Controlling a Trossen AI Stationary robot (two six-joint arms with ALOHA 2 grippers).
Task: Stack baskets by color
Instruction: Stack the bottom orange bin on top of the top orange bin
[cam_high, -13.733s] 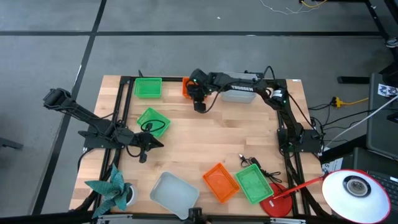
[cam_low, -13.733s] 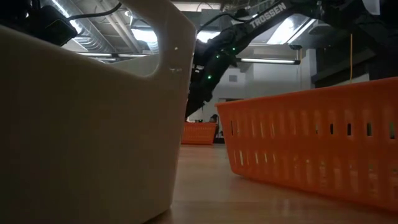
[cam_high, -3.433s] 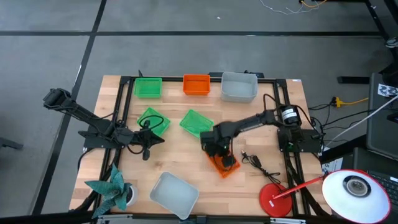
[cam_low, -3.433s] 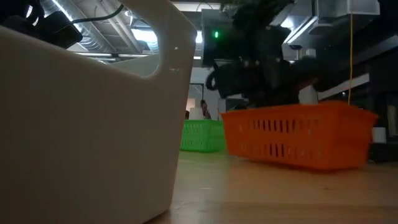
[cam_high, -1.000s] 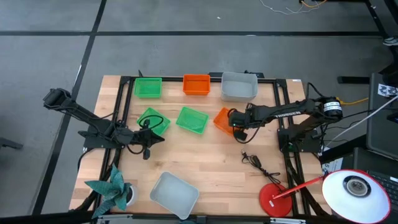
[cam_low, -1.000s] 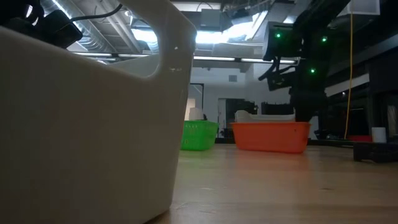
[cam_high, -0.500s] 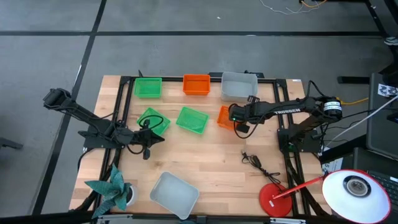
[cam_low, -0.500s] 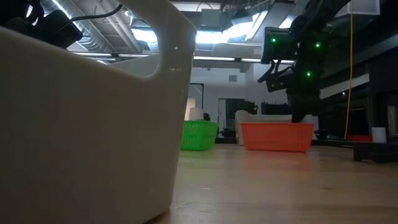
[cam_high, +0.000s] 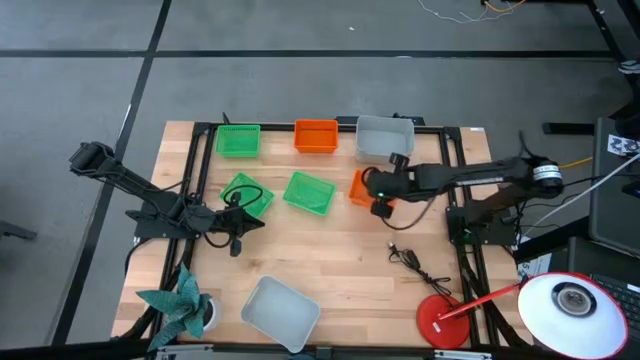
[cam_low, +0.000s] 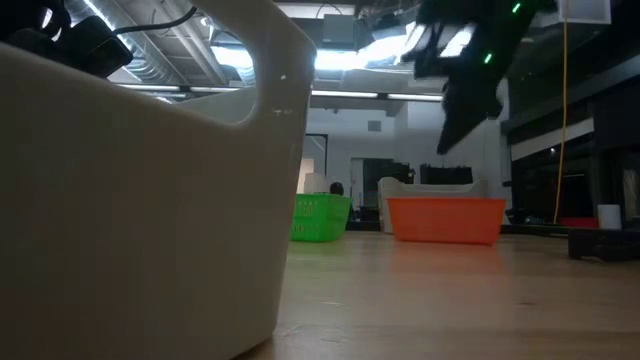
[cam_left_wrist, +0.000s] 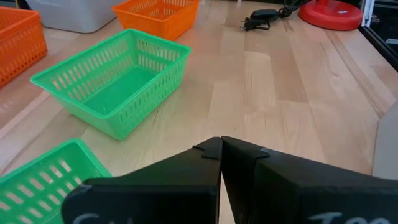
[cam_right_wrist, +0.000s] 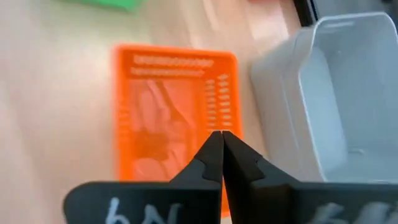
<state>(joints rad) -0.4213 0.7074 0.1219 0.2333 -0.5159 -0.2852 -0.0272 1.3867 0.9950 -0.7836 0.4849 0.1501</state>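
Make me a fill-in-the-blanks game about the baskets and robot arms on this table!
1. The right gripper hovers over a loose basket whose colour is ____.
2. Along the far edge of the table the baskets run green, orange, then pale ____.
3. The fingers of the left gripper are ____.
4. The black cable lies near the round red ____.

Missing words: orange; grey; shut; lamp base

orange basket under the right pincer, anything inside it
The orange basket looks empty; its smooth floor shows. The right pincer, shut above it, covers a small part of the floor near one rim.
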